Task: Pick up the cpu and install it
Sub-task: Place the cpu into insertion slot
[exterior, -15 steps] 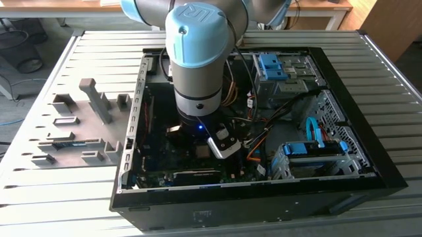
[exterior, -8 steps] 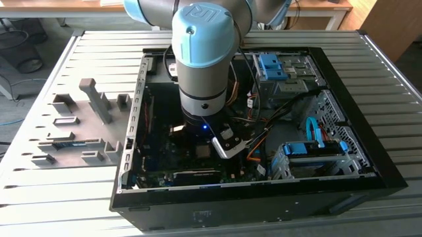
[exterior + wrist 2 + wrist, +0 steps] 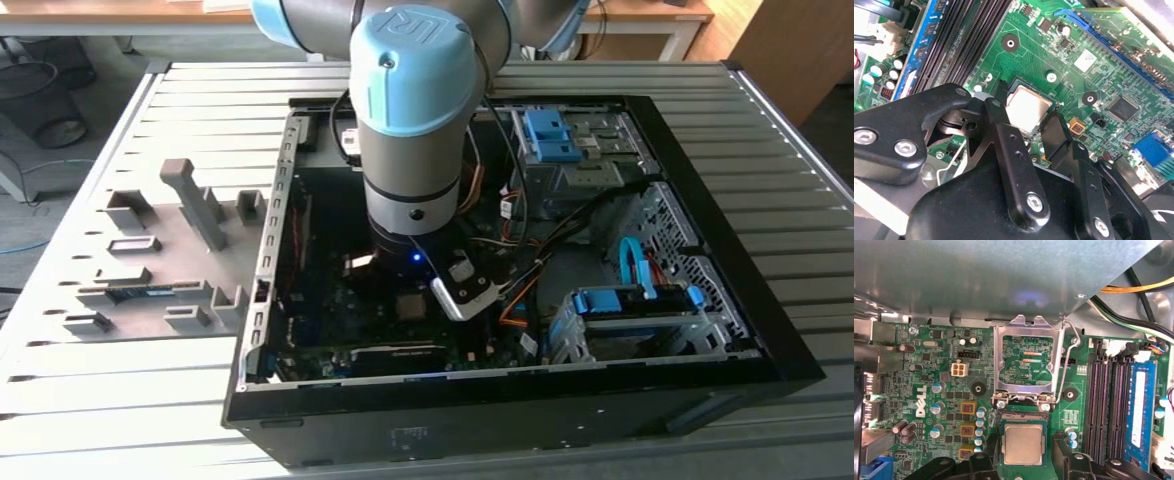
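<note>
The cpu [image 3: 1024, 444], a small square chip with a silvery-grey face, lies level in the socket area of the green motherboard [image 3: 929, 360]. It also shows in the second wrist view as the cpu [image 3: 1026, 107]. My gripper [image 3: 1024, 112] straddles it, one black finger by each of two opposite edges, open just above the chip. The hinged socket frame [image 3: 1026, 325] stands swung open just beyond the chip, its wire lever [image 3: 1066, 365] raised. In the exterior view the arm [image 3: 414, 120] reaches straight down into the open computer case [image 3: 747, 330].
Black memory slots [image 3: 1109, 405] and a blue-labelled stick [image 3: 1141, 410] run beside the socket. The grey power-supply box [image 3: 1004, 275] and cables [image 3: 1134, 290] hang close over the board. Blue drive cages [image 3: 627, 300] sit at the exterior view's right, a grey fixture tray [image 3: 147, 260] at its left.
</note>
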Controlling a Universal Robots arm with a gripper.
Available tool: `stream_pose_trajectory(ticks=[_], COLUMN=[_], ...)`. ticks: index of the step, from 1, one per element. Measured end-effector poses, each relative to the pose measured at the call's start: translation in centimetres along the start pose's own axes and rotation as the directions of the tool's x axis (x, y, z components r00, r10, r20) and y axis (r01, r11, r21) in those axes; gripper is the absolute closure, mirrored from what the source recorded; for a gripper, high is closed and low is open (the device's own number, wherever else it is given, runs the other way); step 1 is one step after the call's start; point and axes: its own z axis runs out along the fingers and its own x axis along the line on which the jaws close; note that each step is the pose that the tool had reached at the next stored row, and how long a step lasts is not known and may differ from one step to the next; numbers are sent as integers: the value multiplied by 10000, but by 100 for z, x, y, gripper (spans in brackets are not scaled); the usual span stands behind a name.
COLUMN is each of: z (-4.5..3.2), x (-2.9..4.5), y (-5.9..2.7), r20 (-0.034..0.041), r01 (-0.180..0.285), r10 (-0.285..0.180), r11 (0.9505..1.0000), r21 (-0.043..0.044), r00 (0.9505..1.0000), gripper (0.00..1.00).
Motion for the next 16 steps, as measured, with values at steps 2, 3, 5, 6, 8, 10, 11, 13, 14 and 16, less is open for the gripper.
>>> stream_pose_trajectory(ticks=[2,3,5,6,8,10,11,13,14,16], z=[1,1,1,1,1,1,1,1,1,0], x=[0,0,0,0,0,0,0,0,0,0], y=[0,0,0,0,0,0,0,0,0,0], r20=[0,0,1,1,0,0,0,0,0,-1], r01=[2,7,17,18,18,19,20,20,20,21], r10=[-2,-7,-17,-18,-18,-19,-20,-20,-20,-21], r11=[10000,10000,10000,10000,10000,10000,10000,10000,10000,10000], r21=[-1,-2,-3,-3,-3,-3,-2,-3,-2,-1], r00=[10000,10000,10000,10000,10000,10000,10000,10000,10000,10000], gripper=[46,46,46,46,46,46,46,46,53,53])
